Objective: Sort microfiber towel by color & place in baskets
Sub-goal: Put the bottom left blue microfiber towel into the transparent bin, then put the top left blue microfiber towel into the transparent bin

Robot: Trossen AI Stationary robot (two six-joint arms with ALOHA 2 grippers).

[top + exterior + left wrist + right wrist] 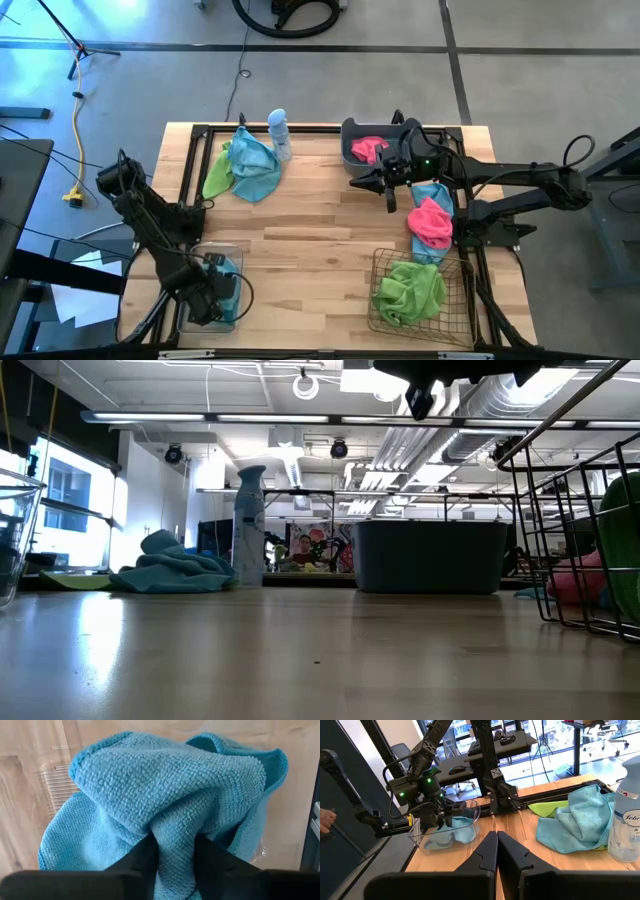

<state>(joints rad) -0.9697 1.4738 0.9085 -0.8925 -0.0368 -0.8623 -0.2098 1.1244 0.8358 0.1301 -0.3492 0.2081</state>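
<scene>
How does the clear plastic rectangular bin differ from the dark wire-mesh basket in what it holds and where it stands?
The clear plastic rectangular bin stands at the table's near left corner; the dark wire-mesh basket stands at the near right.

The bin holds a teal-blue fuzzy cloth; the basket holds a lime green fuzzy cloth.

The left gripper is down in the bin, its jaws around the teal cloth; no gripper is at the basket.

Both hold a single colour.

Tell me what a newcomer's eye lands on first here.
First, the left gripper low in the clear bin at the table's near left corner, its jaws around a fold of teal towel. Next, the bright colours on the right: a lime towel in the wire basket and a pink towel just behind it.
</scene>
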